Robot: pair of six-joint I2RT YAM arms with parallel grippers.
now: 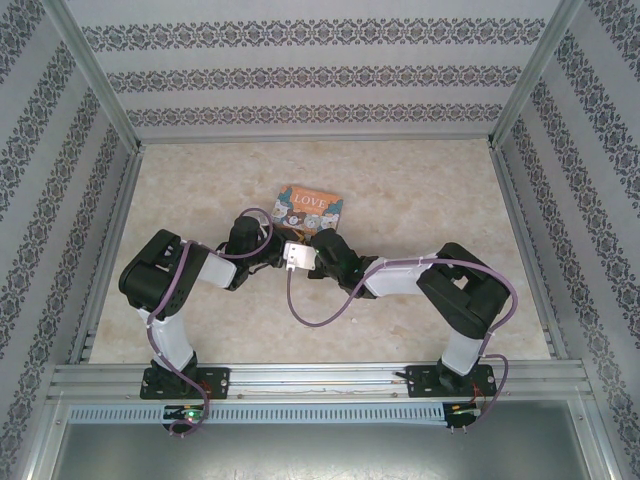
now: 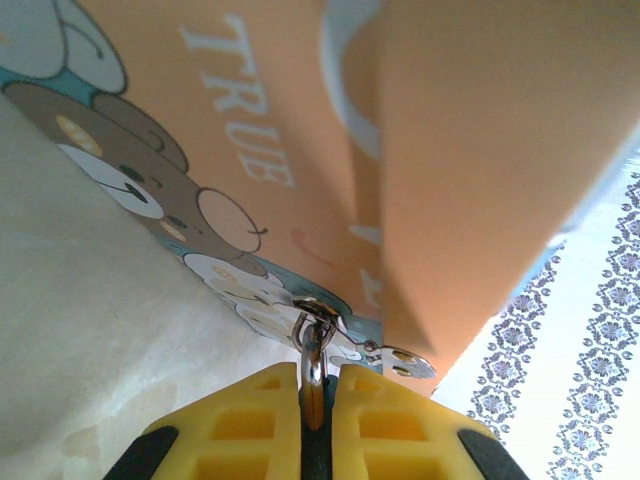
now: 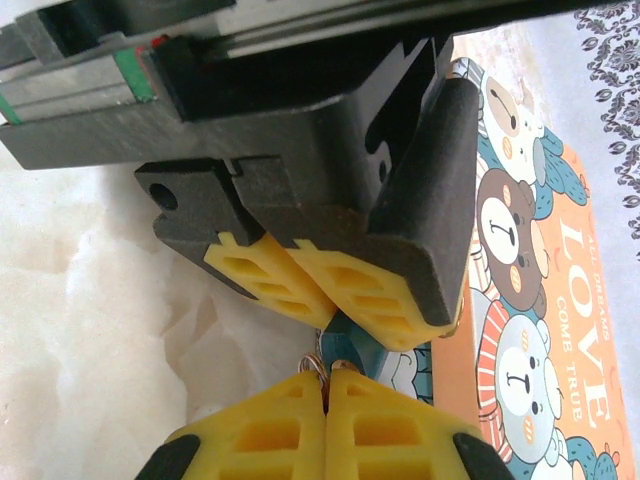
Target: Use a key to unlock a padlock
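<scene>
Table (image 1: 200, 185): wide margins (walled edges) | left jaws clamp padlock (image 2: 313, 350) at tin (image 1: 308, 208) edge

We see just a teal sliver of the padlock (image 3: 352, 347); the left end effector (image 3: 335, 318) covers the rest. Whatever the right end effector (image 3: 327, 385) pinches is buried between its fingers (image 3: 270, 430). From the left wrist, the tin (image 2: 260, 90) blurs up close and runs off the frame. Overhead, the padlock is too small to tell.

left arm (image 1: 165, 285), right arm (image 1: 455, 290) inward, jaws closed
</scene>
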